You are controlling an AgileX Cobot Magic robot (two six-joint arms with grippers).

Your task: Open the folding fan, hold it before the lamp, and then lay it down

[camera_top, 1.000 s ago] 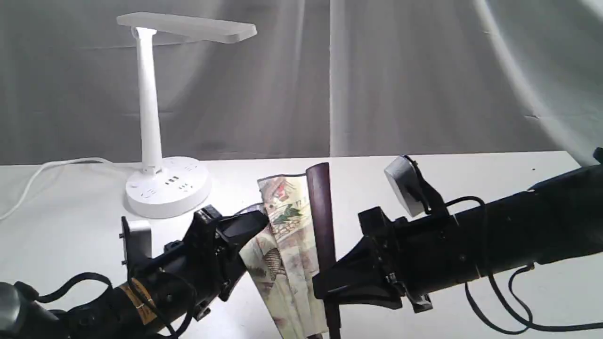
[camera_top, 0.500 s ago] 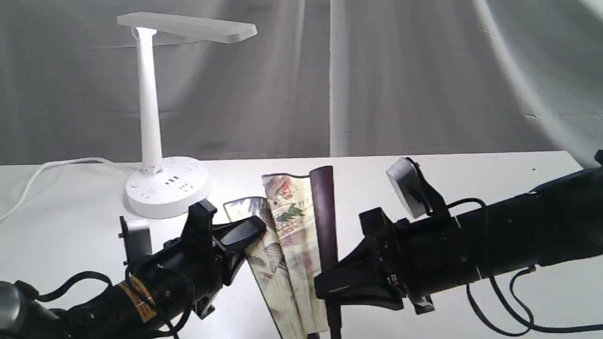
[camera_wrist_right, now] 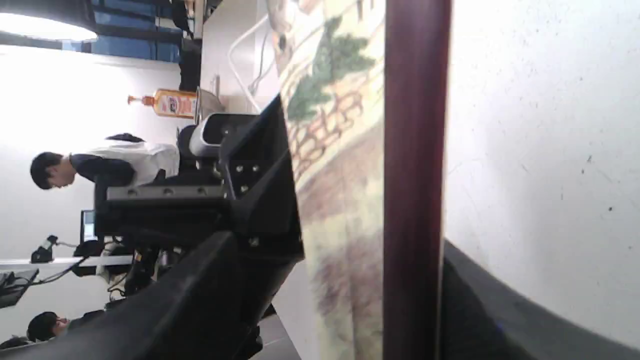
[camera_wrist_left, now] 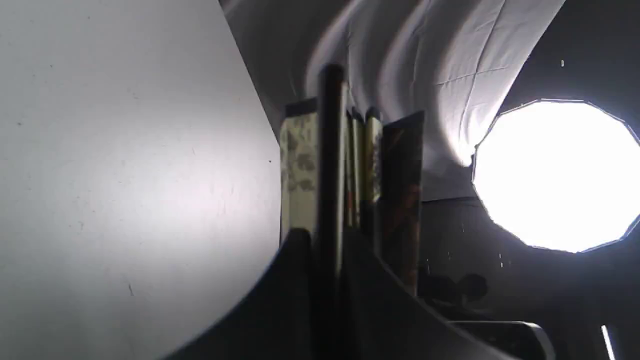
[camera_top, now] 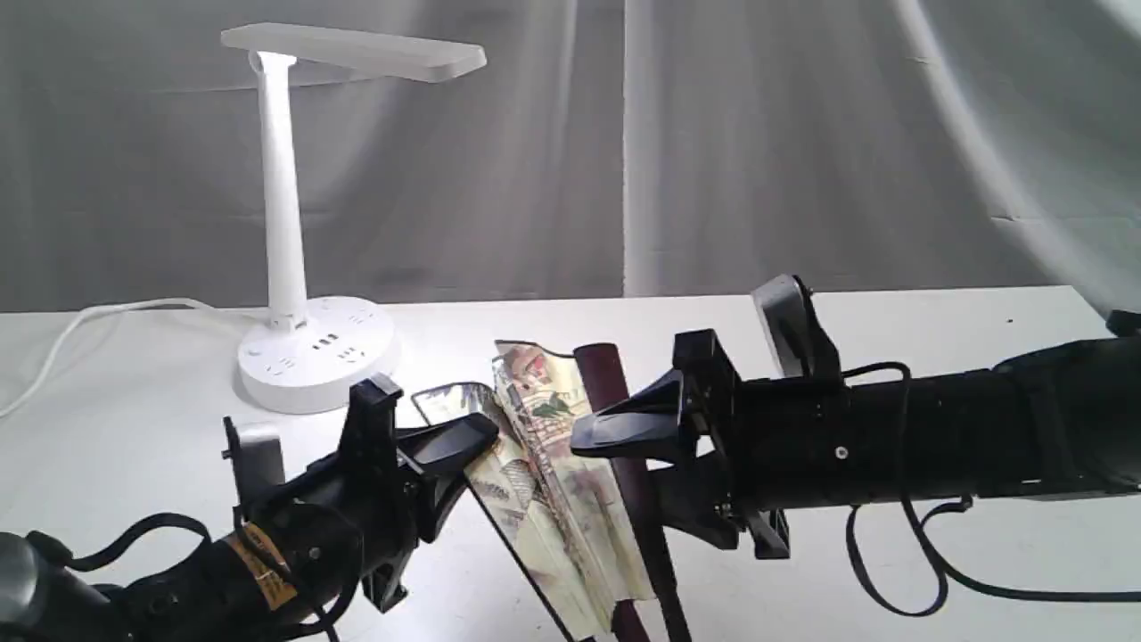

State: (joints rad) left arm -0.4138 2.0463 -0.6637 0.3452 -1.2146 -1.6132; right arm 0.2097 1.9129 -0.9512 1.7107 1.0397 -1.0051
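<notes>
The desk (camera_top: 134,428) is white and smooth, with a few tiny dark specks. Behind it hangs a grey curtain (camera_top: 758,152) with soft folds.

The lamp (camera_top: 283,223) stands at the back left of the desk. Its flat head points to the right. Its white cord (camera_top: 62,343) runs off to the left.

The folding fan (camera_top: 544,464) is near the front, in the middle, to the right of the lamp's round base. It is only a little bit open, and you can see painted houses and trees. It leans, and I cannot tell if it touches the desk.

The left hand (camera_top: 472,441) is squeezed tight on the fan's left side. The right hand (camera_top: 624,468) has its fingers wide apart, with the fan's dark red rib (camera_top: 615,392) between them.

The left wrist view shows a big bright round light (camera_wrist_left: 555,175) and white cloth. The right wrist view shows a person (camera_wrist_right: 125,162) in a white shirt and an orange bottle (camera_wrist_right: 172,103) far off in the room.
</notes>
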